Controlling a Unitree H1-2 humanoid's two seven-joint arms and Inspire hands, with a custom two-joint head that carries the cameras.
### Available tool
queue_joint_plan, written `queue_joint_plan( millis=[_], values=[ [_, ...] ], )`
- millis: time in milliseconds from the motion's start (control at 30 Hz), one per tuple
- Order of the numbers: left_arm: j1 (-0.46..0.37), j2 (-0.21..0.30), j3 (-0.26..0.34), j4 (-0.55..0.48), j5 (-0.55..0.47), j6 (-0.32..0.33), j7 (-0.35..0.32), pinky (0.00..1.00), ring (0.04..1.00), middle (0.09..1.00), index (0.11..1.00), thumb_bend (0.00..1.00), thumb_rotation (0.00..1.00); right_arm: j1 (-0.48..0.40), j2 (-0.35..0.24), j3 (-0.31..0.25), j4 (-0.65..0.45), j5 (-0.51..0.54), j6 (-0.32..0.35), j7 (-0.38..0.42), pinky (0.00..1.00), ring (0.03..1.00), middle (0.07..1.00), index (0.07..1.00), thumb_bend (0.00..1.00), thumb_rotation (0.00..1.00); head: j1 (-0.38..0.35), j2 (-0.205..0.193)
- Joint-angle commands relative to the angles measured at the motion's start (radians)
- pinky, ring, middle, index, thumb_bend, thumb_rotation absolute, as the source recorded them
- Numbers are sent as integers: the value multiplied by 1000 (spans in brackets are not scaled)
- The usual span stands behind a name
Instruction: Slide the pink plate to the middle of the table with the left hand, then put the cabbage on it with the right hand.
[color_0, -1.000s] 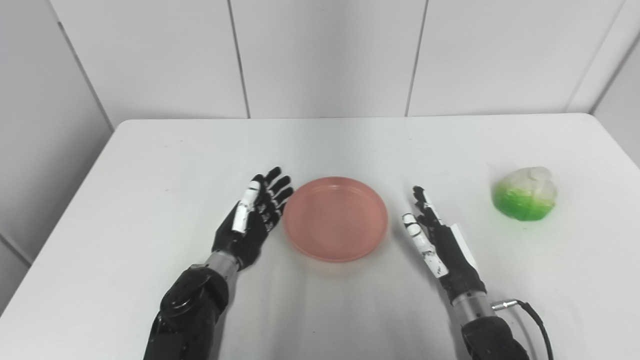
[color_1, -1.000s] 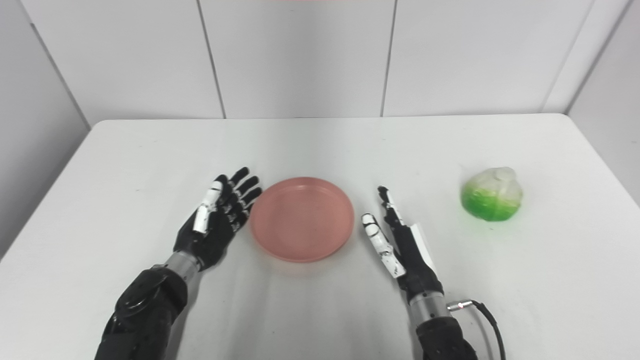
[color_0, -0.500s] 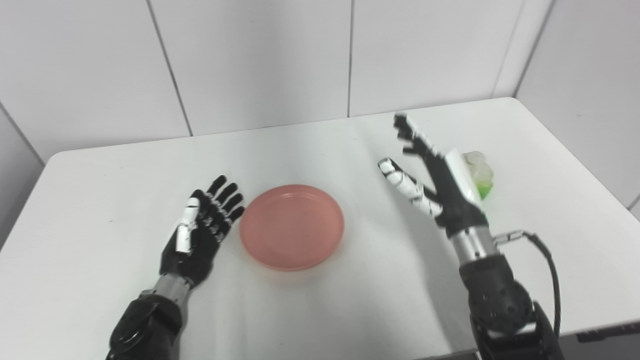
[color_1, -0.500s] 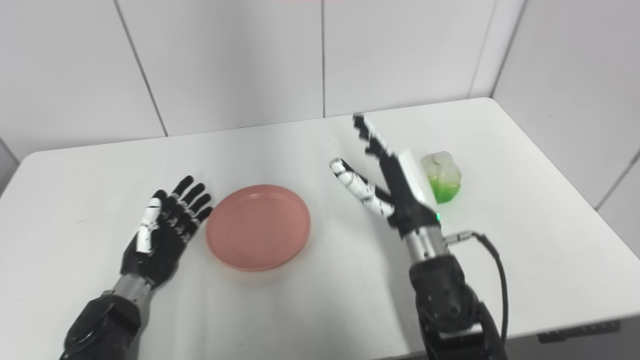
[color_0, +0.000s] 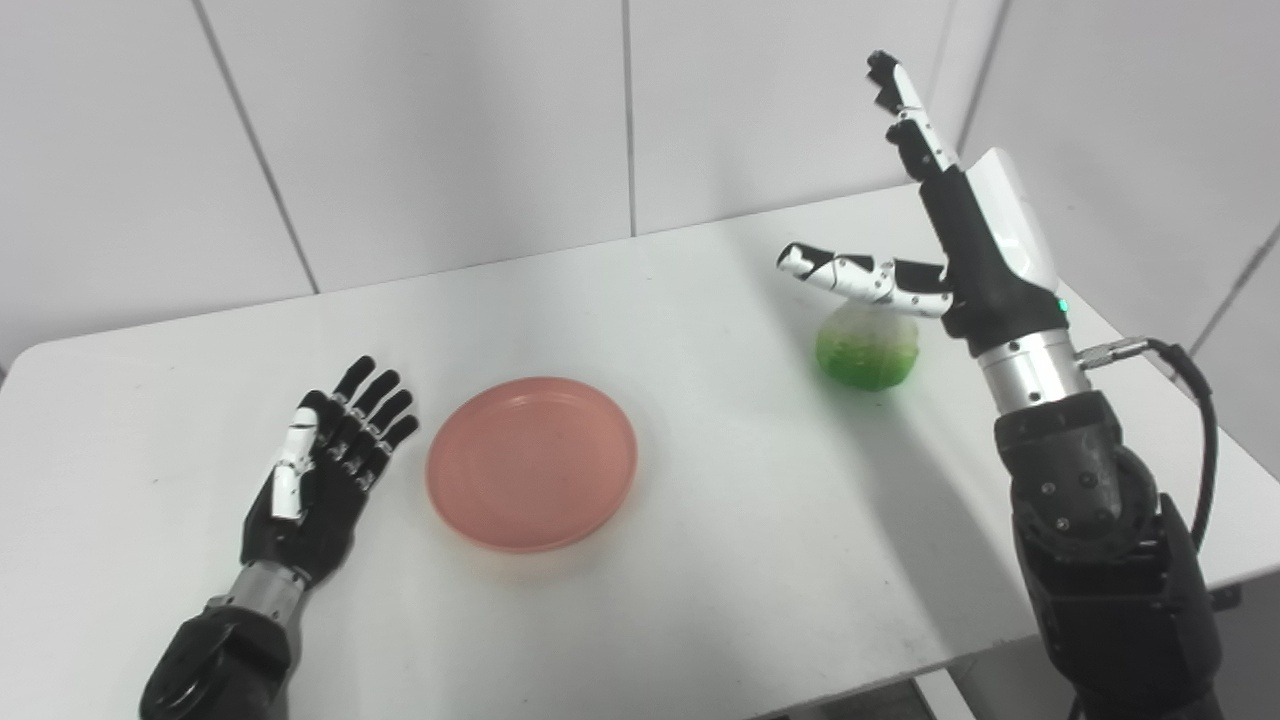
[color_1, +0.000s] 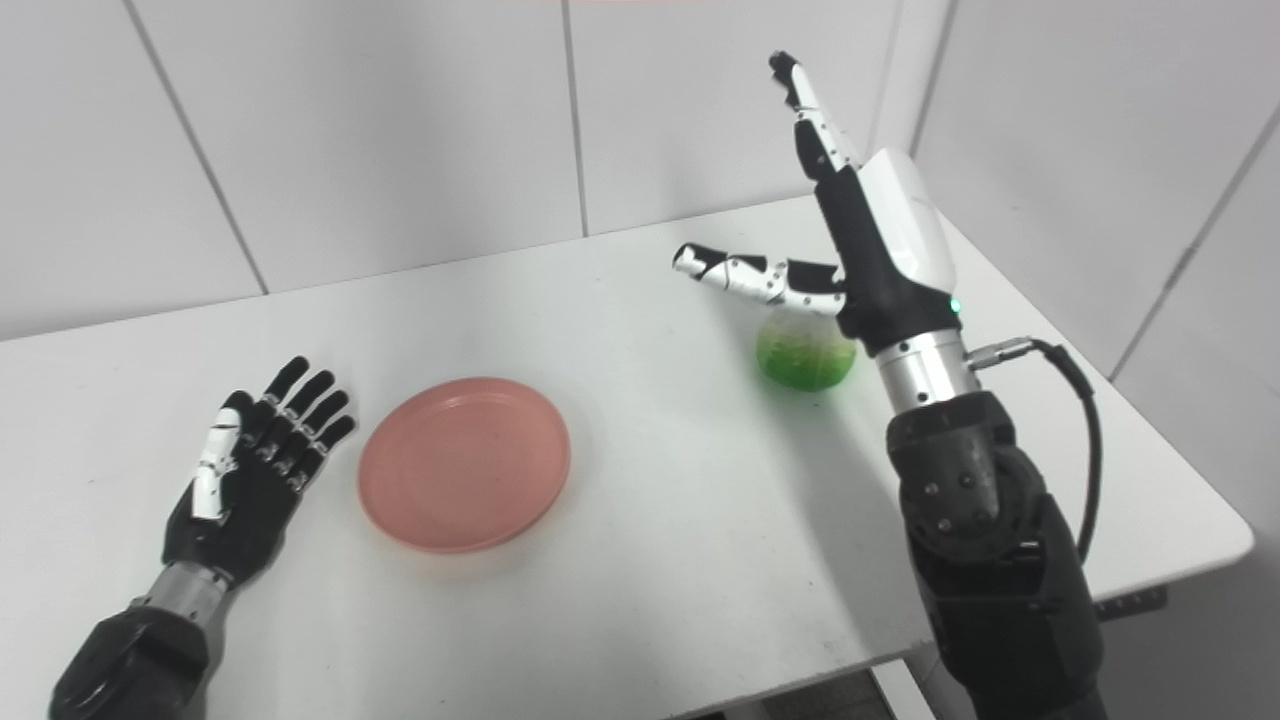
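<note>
Pink plate (color_0: 531, 462): lower centre of frame, flat on white table (color_0: 700, 520), empty. Cabbage (color_0: 866, 347): right of centre, on table. Left hand (color_0: 325, 470): beside plate's left rim, fingers spread, holding nothing. Right hand (color_0: 955, 225): raised over cabbage, fingers apart.

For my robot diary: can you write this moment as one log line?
left hand: open, beside round pink plate | right hand: open, raised over green cabbage | plate: empty

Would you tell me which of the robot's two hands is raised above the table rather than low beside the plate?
The right hand, open and lifted above the cabbage. The left hand, also open, lies low beside the pink plate.
</note>
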Motion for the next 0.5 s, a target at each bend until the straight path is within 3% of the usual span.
queue_joint_plan(
  millis=[0,100,267,467],
  values=[
    [52,19,6,97,9,2,-18,903,909,915,908,500,898,-17,-34,-23,-21,-22,19,-4,911,974,991,1000,1000,675,-9,-4],
    [46,25,12,115,11,-7,-25,891,903,912,903,509,881,1,-63,-52,6,-26,39,3,932,997,1000,1000,1000,680,-19,-7],
    [44,39,13,119,24,-16,-23,875,889,897,888,509,880,27,-93,-80,78,-32,93,15,862,969,1000,1000,1000,709,-27,-10],
    [40,47,19,146,20,-23,-27,860,876,884,885,503,880,35,-103,-82,187,1,74,-4,820,945,1000,1000,1000,709,-27,-11]
  ],
)
